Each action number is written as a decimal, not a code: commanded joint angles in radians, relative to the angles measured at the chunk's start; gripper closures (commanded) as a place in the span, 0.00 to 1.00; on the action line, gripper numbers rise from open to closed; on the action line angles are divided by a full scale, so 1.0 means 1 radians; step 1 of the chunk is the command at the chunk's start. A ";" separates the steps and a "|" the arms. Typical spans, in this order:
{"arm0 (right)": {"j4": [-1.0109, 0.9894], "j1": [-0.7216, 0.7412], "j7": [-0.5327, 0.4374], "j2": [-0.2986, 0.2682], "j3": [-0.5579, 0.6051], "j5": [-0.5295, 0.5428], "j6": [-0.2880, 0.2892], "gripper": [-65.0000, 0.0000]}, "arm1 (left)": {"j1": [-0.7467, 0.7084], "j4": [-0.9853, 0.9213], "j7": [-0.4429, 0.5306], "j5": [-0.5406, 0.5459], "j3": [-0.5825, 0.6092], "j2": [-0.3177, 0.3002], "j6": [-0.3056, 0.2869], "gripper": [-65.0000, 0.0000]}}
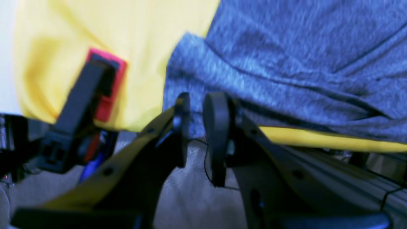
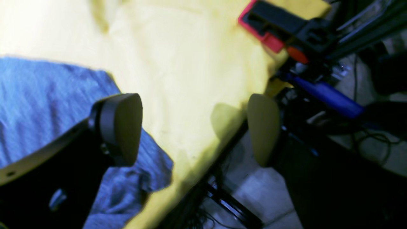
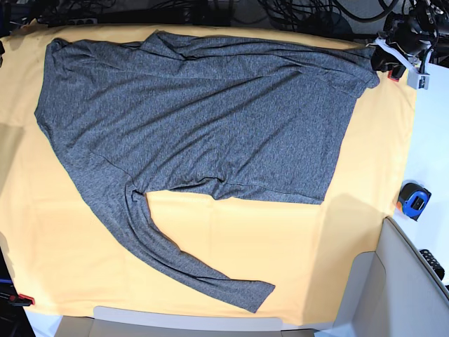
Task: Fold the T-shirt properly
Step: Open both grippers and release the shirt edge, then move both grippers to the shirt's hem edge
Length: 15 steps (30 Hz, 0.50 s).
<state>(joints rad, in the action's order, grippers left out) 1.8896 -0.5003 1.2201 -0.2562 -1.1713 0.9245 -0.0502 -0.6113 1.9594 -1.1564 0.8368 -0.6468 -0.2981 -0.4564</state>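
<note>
T-shirt (image 3: pixel 210 119) spread flat, left gripper (image 1: pixel 199 114) nearly closed — grip unclear, right gripper (image 2: pixel 197 127) wide open — empty

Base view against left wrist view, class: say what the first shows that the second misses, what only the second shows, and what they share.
Only the base view shows the whole heather dark-grey long-sleeved knit T-shirt spread flat, one sleeve trailing toward the near table edge, plus a blue and black tape measure beside the cloth. Only the left wrist view shows the left hand close up, its black fingers nearly together at the shirt's edge, and a red and black clamp on the cloth's edge seen close. Both show the grey shirt lying on the yellow-orange table cloth.
</note>
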 commanded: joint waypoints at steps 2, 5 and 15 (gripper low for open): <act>0.054 0.062 -0.021 -0.025 -0.006 0.023 0.011 0.24 | 0.043 0.056 0.023 0.014 -0.032 -0.022 -0.005 0.83; 0.074 0.177 -0.021 -0.024 0.008 0.023 0.022 0.24 | 0.132 0.071 0.019 0.014 -0.041 -0.045 -0.005 0.83; -0.121 0.575 -0.024 -0.012 0.314 -0.324 0.629 0.24 | 0.611 -0.068 -0.159 0.014 0.212 -0.131 -0.061 0.83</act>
<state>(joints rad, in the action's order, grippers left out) 1.7447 0.0700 1.2163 -0.2478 -0.8524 0.5789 0.5957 -0.0025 1.8782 -1.3231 0.8436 -0.4271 -0.4145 -0.5301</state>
